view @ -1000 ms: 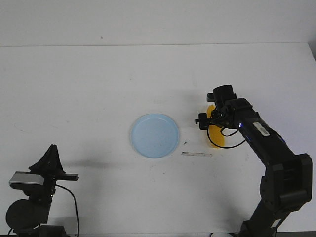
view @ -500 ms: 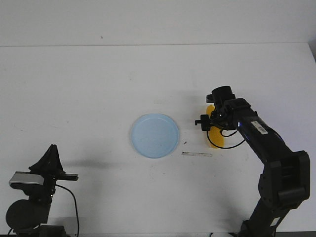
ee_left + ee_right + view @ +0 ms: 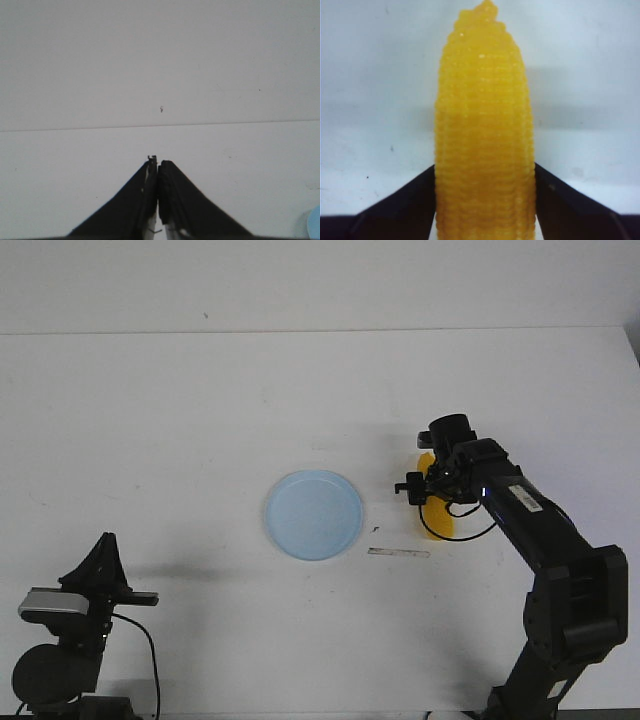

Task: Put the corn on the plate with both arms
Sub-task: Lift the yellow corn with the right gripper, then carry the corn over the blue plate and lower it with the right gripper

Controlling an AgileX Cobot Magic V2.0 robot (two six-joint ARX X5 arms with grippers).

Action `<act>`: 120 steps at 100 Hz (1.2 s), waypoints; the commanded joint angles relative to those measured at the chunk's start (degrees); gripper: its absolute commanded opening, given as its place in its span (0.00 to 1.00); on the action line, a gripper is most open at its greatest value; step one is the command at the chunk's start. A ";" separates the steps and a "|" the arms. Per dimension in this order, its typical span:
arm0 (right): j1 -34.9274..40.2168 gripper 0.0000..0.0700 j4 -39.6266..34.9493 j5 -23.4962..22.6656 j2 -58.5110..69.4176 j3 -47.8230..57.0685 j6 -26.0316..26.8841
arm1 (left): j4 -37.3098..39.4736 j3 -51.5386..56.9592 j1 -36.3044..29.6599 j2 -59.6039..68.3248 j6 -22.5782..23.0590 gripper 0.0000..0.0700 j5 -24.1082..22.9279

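Corn (image 3: 485, 135) right of plate (image 3: 314, 514), clamped between right gripper (image 3: 485, 200) fingers but not yet carried over; plate bare; left gripper (image 3: 158, 187), fingers together, parked well left of plate; transfer remains.

Place: looks like a robot lab or test bench, not a home
Surface (image 3: 200, 420): plain white, scuffed, nearly bare
Backdrop: blank white wall (image 3: 300, 280)
Gear: 2 black robot arms (image 3: 530, 520) with loose cables
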 commanded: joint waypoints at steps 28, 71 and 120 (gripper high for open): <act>4.42 0.48 1.81 0.00 -5.66 4.42 0.76 | 0.72 0.52 0.00 -0.07 -0.07 0.00 -0.11; 23.43 0.48 10.45 -0.22 -5.31 5.25 -1.29 | 0.72 0.52 0.00 -0.07 -0.07 0.00 -0.11; 30.47 0.48 11.45 0.09 2.60 5.66 -5.99 | 0.72 0.52 0.00 -0.07 -0.07 0.00 -0.11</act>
